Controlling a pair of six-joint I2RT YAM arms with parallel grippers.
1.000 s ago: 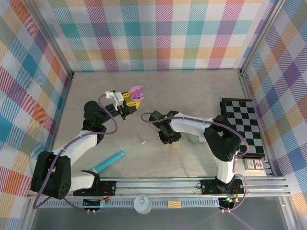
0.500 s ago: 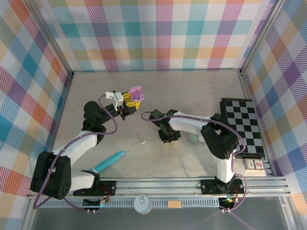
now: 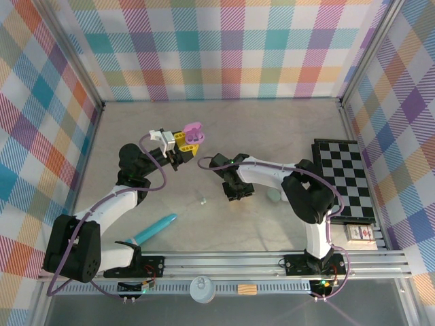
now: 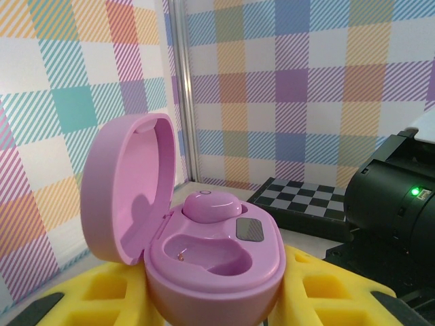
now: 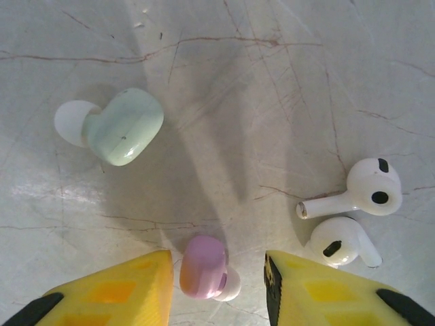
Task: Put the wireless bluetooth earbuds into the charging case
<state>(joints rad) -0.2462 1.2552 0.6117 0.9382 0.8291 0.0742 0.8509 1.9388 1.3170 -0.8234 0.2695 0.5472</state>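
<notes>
My left gripper (image 3: 182, 144) is shut on a purple charging case (image 4: 224, 255), held up above the table with its lid open. One purple earbud (image 4: 209, 204) sits in the far slot and the near slot is empty. The right gripper (image 5: 217, 278) hangs low over the table with its yellow fingers (image 5: 122, 292) open. A purple earbud (image 5: 204, 267) lies on the table between them, close to the left finger. A mint green earbud (image 5: 119, 127) lies further out on the left, and two white stemmed earbuds (image 5: 360, 193) (image 5: 340, 242) lie to the right.
A turquoise stick (image 3: 155, 229) lies at the front left. A small pale earbud (image 3: 202, 200) lies between the arms, and a mint case (image 3: 273, 195) sits beside the right arm. A checkerboard (image 3: 345, 178) lies along the right wall with a small box (image 3: 359, 233) in front of it.
The right gripper has shifted slightly left over the table and its fingers have spread a little wider. The left arm and the case have stayed still.
</notes>
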